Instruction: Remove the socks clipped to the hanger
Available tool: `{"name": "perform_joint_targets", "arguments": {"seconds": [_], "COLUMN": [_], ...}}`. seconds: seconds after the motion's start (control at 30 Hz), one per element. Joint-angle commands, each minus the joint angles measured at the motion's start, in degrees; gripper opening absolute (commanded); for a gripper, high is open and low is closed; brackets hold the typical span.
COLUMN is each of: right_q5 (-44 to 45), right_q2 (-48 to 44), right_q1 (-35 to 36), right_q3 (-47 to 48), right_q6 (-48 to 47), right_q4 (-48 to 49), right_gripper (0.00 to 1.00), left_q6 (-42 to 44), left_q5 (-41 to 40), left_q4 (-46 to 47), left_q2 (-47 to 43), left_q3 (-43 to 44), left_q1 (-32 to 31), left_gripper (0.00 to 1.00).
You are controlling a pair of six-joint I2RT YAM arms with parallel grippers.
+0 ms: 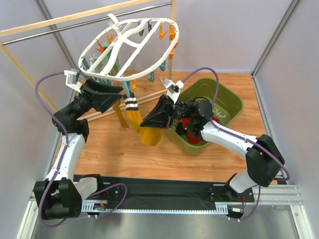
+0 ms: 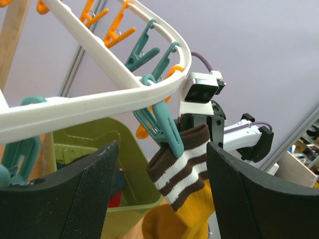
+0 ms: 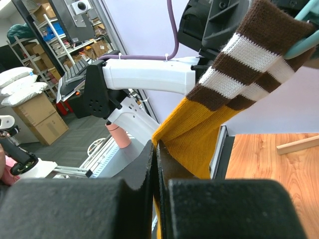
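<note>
The right tool is closed on the mustard sock. In the right wrist view its two fingers stand nearly together, with only a thin slit between them, and the yellow fabric runs down into that slit. Above this tool the sock rises to its brown-and-white striped cuff, which is pinched in a teal clip at the top right of that view.

The left tool is wide open and holds nothing. Its two dark fingers stop short of the cuff, and the sock hangs just beyond their tips, touching neither as far as can be seen. The teal clip bites the cuff's upper edge just above this tool, and it hangs from the white hanger, whose rim crosses overhead.

From above, the hanger is tilted and hooked on the rail. The left tool sits under its near edge, and the right tool is closed on the sock from the right — the two face each other across it. Behind the right tool a green bin stands on the wooden bench.
</note>
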Motion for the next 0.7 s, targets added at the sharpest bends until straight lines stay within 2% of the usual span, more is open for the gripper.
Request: {"name": "perform_joint_targets", "arguments": {"seconds": [0.0, 0.17, 0.27, 0.47, 0.67], "right_q5": [-2.4, -0.8, -0.9, -0.4, -0.5], "right_q2": [-1.1, -1.1, -0.5, 0.3, 0.7], "right_q1": [0.1, 0.2, 0.2, 0.2, 0.2], "right_q3": [2.3, 1.8, 1.9, 2.5, 2.5], "right_q6": [-0.1, -4.9, -4.5, -4.6, -4.3], "right_q4": [0.6, -4.4, -3.7, -3.8, -3.7], "right_gripper": [0.00, 0.00, 0.00, 0.00, 0.00], "left_q6": [-1.0, -2.2, -6.7, -4.8, -3.9], "left_q5": [1.4, 3.3, 4.2, 4.7, 5.0], "left_q4": [8.8, 11.7, 19.9, 19.8, 19.3], "left_q2": [-1.9, -2.1, 1.2, 2.7, 4.2], "left_q3": [-1.6, -7.1, -6.6, -4.6, -2.1], "left_q1": [-0.3, -0.3, -1.1, -6.5, -6.3], "left_gripper": [0.78, 0.79, 0.79, 0.77, 0.76]}}
